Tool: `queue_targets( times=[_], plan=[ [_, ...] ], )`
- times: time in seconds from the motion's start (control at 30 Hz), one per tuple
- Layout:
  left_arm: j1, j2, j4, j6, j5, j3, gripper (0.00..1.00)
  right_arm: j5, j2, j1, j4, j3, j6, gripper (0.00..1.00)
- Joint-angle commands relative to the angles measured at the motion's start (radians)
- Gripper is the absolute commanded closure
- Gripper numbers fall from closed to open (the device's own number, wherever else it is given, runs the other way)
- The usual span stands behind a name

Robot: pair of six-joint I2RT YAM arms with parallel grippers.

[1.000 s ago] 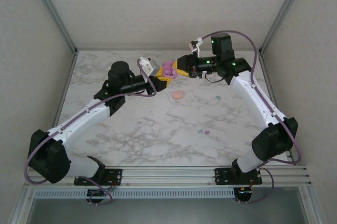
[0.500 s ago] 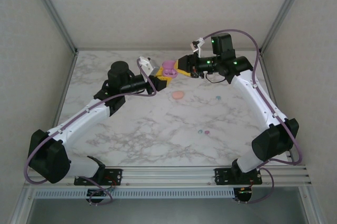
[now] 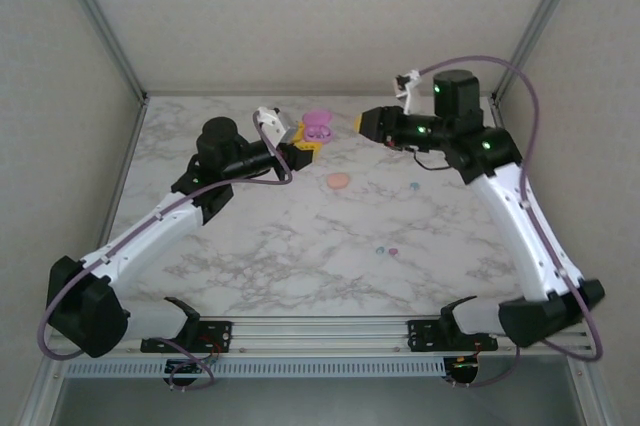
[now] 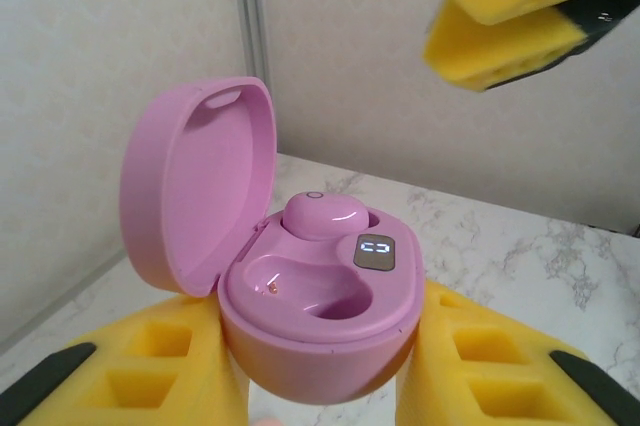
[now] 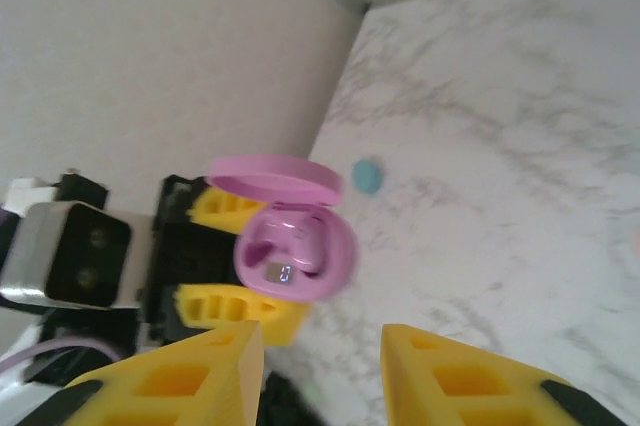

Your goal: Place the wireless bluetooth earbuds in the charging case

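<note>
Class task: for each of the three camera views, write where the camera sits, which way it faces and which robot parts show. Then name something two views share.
Top external: above and behind the bases, looking down on the table; both arms, left gripper and right gripper show.
Left wrist: on the left arm, looking past the left fingers at the open charging case they clamp.
Right wrist: on the right arm, looking past the spread right fingers toward that case.
Shared: both wrist views see the case.

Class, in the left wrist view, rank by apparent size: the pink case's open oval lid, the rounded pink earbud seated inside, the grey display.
Largest: open oval pink lid.
Then: rounded pink earbud.
Smallest: grey display.
</note>
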Motion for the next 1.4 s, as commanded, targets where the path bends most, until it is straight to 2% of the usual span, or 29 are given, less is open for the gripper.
queue_targets(
  times=[0.0,0.07,0.17,0.27,0.37,0.57,0.7,0.83,1.03,1.17,1.37],
  plan=[
    [-0.010,-0.036,0.035,0.008,-0.009,-0.024,0.69,0.340,-0.091,-0.019,-0.139,-0.100,0.026,0.58],
    [-0.010,-0.053,0.053,-0.013,-0.010,-0.043,0.69,0.464,-0.139,-0.035,-0.221,-0.176,0.069,0.58],
    [-0.012,-0.086,0.057,-0.043,-0.007,-0.075,0.69,0.493,-0.202,-0.040,-0.250,-0.331,0.086,0.57],
    [-0.017,-0.127,0.083,-0.075,-0.015,-0.133,0.70,0.469,-0.221,-0.039,-0.266,-0.479,0.121,0.57],
    [-0.026,-0.168,0.096,-0.094,-0.027,-0.192,0.70,0.368,-0.201,-0.040,-0.237,-0.605,0.133,0.58],
    [-0.037,-0.237,0.082,-0.085,-0.041,-0.270,0.70,0.326,-0.138,-0.040,-0.128,-0.788,0.108,0.59],
    [-0.041,-0.277,0.146,-0.084,-0.086,-0.337,0.70,0.326,-0.076,-0.039,-0.054,-0.800,0.015,0.58],
    [-0.046,-0.280,0.128,-0.061,-0.071,-0.354,0.70,0.390,0.026,-0.040,0.001,-0.769,-0.084,0.60],
    [-0.060,-0.283,0.087,-0.045,-0.044,-0.355,0.70,0.306,0.175,-0.040,0.121,-0.747,-0.134,0.61],
    [-0.061,-0.297,0.072,-0.037,-0.051,-0.358,0.70,0.317,0.241,-0.040,0.117,-0.743,-0.141,0.63],
    [-0.061,-0.301,0.077,-0.030,-0.062,-0.361,0.69,0.363,0.228,-0.039,0.059,-0.774,-0.136,0.63]
  ],
)
